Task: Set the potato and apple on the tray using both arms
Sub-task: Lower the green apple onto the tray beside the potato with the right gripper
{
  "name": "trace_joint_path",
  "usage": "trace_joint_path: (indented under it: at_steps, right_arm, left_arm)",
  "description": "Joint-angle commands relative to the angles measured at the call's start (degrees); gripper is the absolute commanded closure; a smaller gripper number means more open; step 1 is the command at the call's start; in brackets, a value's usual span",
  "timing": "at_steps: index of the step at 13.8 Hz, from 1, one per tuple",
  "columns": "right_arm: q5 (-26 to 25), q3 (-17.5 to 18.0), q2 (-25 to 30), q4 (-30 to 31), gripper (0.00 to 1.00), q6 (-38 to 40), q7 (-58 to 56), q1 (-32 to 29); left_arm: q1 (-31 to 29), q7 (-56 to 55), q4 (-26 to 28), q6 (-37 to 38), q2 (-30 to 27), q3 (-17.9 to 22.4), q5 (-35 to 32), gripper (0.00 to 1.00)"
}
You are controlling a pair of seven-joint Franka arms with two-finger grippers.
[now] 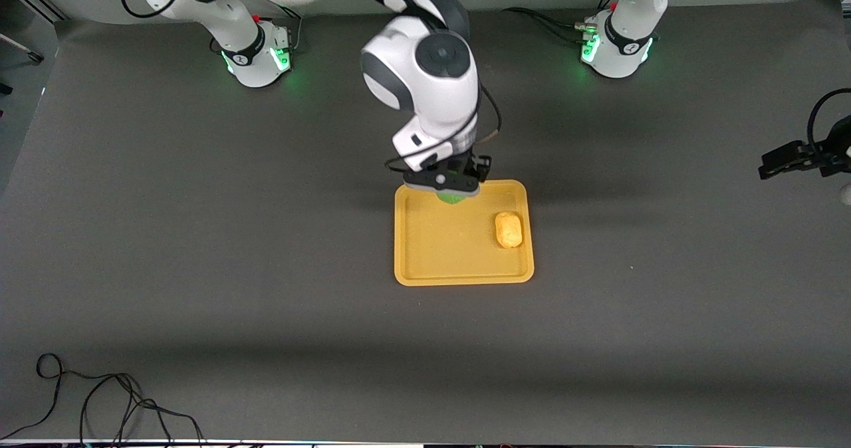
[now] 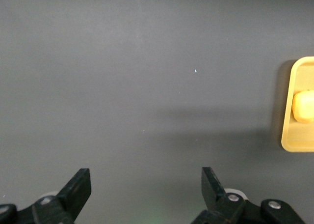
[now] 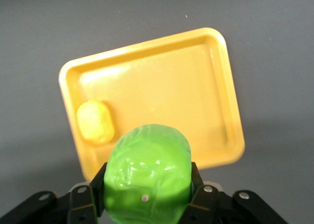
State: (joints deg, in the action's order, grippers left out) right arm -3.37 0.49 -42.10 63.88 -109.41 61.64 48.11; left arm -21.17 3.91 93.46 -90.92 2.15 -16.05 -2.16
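Right gripper was clamped on the apple, one black finger pressed to each side of it, seen clearly in the right wrist view. It hung over the tray, above the rim farthest from the front camera and toward the right arm's end. Only a sliver of green showed below the gripper body in the front view; the black gripper covered the rest. The apple was round and bumpy, with no long axis to record.

The right arm reached from its base out over the table, the forearm bending down so the gripper pointed roughly straight at the tray. A black cable looped beside the wrist.

The potato lay on the tray floor, just beside the rim toward the left arm's end. Its long axis ran toward and away from the front camera, roughly parallel to that rim. It was well apart from the apple, with bare tray floor between them.

Left gripper waited over bare table toward the left arm's end, well apart from the tray. Its fingers stood wide apart, holding nothing. A loose black cable lay on the table edge nearest the camera.
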Motion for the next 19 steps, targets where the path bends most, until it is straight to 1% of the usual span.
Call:
trace_joint_path:
  at_steps: [1,2,3,5,8,10,11,12,13,15,17,19]
  right_arm:
    - [-2.9,-0.7,-6.9,-2.9,0.67,-5.4,2.3,1.1]
    - [-2.9,-0.8,-8.9,-2.9,0.67,-7.9,2.3,1.1]
    - [-3.3,-0.9,-10.5,-2.8,0.67,-9.7,2.3,1.0]
    - [-6.1,-1.0,-13.3,-2.8,0.67,-12.0,2.3,1.1]
    - [-6.2,-1.1,-15.4,-2.7,0.67,-14.4,2.3,1.0]
    - [-6.2,-1.2,-16.5,-2.7,0.67,-15.7,2.3,1.0]
    - [-6.2,-1.2,-16.8,-2.7,0.66,-16.1,2.3,1.0]
    - [-6.2,-1.2,-17.1,-2.7,0.47,-16.4,2.3,0.8]
    - [-6.0,-1.1,-17.1,-2.6,0.0,-16.4,2.3,0.5]
    - [-5.8,-1.1,-15.4,-2.8,0.0,-15.1,2.2,0.4]
    - [-5.7,-1.0,-11.4,-3.7,0.0,-8.7,2.0,0.4]
    - [-5.6,-0.9,-5.2,-3.7,0.0,-1.5,1.6,0.2]
  left_arm:
    - [9.5,2.7,-0.2,4.9,-3.3,9.1,0.8,0.0]
    - [14.4,2.9,0.0,6.0,-4.2,13.8,0.8,0.0]
    - [15.6,2.9,0.1,6.1,-4.6,14.7,0.9,0.0]
    - [17.2,2.9,0.7,5.7,-5.1,15.4,0.8,0.0]
    - [21.1,2.3,0.9,5.0,-5.0,18.8,0.9,0.0]
    - [21.5,2.4,0.9,4.7,-5.0,19.2,0.9,0.0]
    - [22.7,2.4,1.0,4.0,-5.0,20.5,0.9,0.0]
    - [23.2,2.4,1.4,3.6,-5.0,21.1,0.9,0.0]
    - [22.9,2.7,1.5,3.5,-5.0,21.1,0.9,0.0]
    - [22.4,2.9,1.5,3.0,-4.7,21.2,0.9,0.0]
    - [22.4,2.9,1.5,2.8,-4.5,21.2,0.9,0.0]
    - [22.4,2.9,1.5,2.7,-4.4,21.2,0.9,0.0]
